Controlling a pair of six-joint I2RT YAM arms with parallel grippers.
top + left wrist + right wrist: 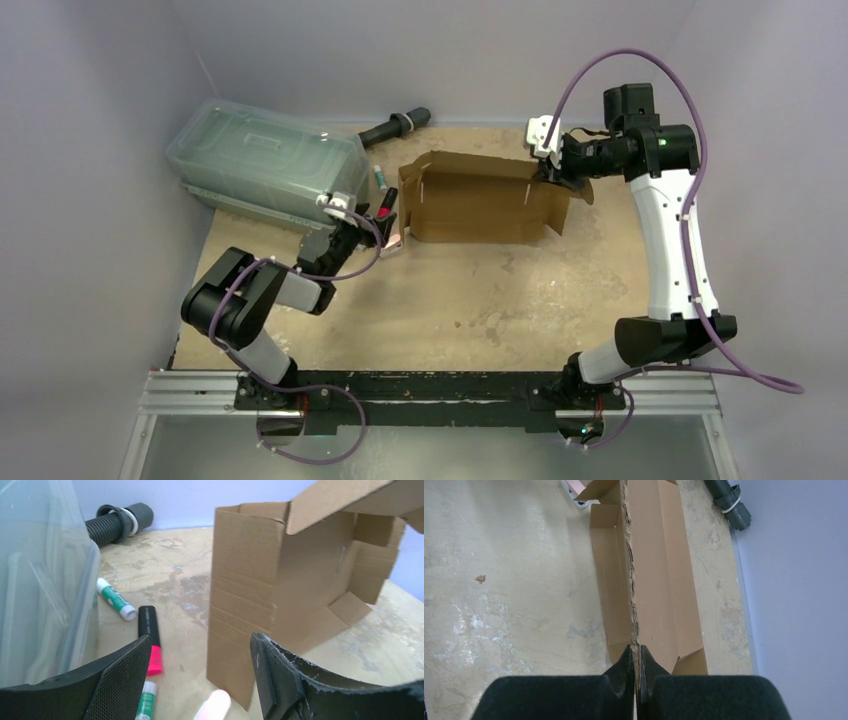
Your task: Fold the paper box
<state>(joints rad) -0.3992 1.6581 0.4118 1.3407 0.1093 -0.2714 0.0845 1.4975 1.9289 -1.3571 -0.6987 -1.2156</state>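
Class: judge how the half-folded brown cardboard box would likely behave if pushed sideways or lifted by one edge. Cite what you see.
Probably light: the paper box is thin corrugated sheet. Likely floppy at its creases, since flaps hang at odd angles, though the flat panels look stiff. It may tip or slide when pushed, as it stands upright on narrow edges.

Clear lidded container [262,162] on the bench [470,300]; beside it a glue stick [116,599] and pink-tipped marker [150,639], a dark ribbed tube [396,126] near its far corner.
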